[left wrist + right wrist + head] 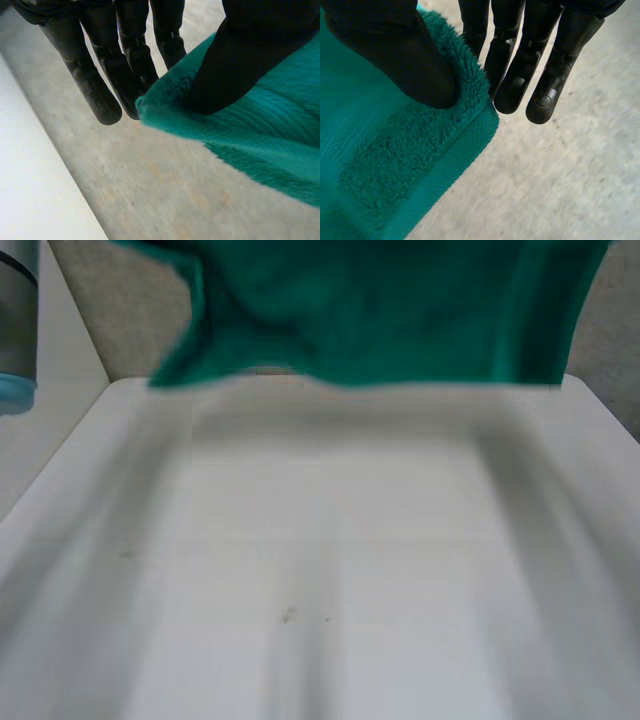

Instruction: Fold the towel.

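A green towel (380, 310) hangs above the far side of the table (330, 570). The left hand (240, 65) pinches one corner, thumb against fingers; the right hand (405, 60) pinches another.

The left robot hand (122, 55) is pinching a corner of the towel (270, 130) between its thumb and straight fingers. The right robot hand (520, 75) is pinching another corner the same way.
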Robot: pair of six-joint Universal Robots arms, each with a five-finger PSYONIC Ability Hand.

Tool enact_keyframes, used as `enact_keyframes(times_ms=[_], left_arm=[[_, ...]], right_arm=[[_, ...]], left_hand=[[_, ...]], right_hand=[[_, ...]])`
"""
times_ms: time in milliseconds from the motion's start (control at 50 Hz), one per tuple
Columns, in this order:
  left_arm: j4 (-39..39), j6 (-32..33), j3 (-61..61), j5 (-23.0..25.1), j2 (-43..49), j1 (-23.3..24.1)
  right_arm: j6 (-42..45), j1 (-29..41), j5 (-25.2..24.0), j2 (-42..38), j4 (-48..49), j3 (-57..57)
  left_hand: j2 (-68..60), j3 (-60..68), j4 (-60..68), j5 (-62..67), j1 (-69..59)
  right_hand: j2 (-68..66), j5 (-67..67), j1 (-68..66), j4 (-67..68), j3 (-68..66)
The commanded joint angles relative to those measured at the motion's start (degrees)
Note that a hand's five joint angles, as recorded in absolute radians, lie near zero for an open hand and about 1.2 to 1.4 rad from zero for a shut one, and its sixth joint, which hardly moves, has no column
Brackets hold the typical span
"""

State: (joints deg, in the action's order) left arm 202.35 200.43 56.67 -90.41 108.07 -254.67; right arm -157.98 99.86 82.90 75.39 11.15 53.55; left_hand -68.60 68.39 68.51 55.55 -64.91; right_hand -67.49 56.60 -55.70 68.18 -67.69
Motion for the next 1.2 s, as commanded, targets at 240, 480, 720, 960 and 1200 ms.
enact_keyframes(times_ms=[240, 480, 720, 960, 1200], left_arm=[[2.87, -1.71, 24.97, 3.57, 3.11, -1.71], [3.32, -0.74, 40.53, 7.80, 7.60, -1.97], [-28.47, 19.63, 51.17, 7.97, -8.22, -9.44], [-31.33, 24.31, 50.12, 12.89, -10.16, -9.18], [-9.79, 16.93, 31.17, 10.53, 11.17, -1.71]], right_arm=[[2.06, 0.51, -7.84, -9.99, 1.24, 20.00], [12.43, -0.28, -7.22, -21.34, -3.85, 23.79], [35.94, -4.74, -4.95, -3.78, -41.88, 35.63], [34.61, -6.08, -3.53, -5.42, -29.37, 35.49], [23.95, -2.30, 1.27, -16.48, -14.42, 27.94]], left_hand=[[-11.40, 11.61, 11.49, 14.45, -15.09], [-11.40, 11.61, 11.49, 14.45, -15.09], [-11.40, 11.61, 11.49, 14.45, -15.09], [-11.40, 11.61, 11.49, 14.45, -15.09], [-11.40, 11.61, 11.49, 14.45, -15.09]], right_hand=[[-12.51, 13.40, -24.30, 11.82, -12.31], [-12.51, 13.40, -24.30, 11.82, -12.31], [-12.51, 13.40, -24.30, 11.82, -12.31], [-12.51, 13.40, -24.30, 11.82, -12.31], [-12.51, 13.40, -24.30, 11.82, -12.31]])
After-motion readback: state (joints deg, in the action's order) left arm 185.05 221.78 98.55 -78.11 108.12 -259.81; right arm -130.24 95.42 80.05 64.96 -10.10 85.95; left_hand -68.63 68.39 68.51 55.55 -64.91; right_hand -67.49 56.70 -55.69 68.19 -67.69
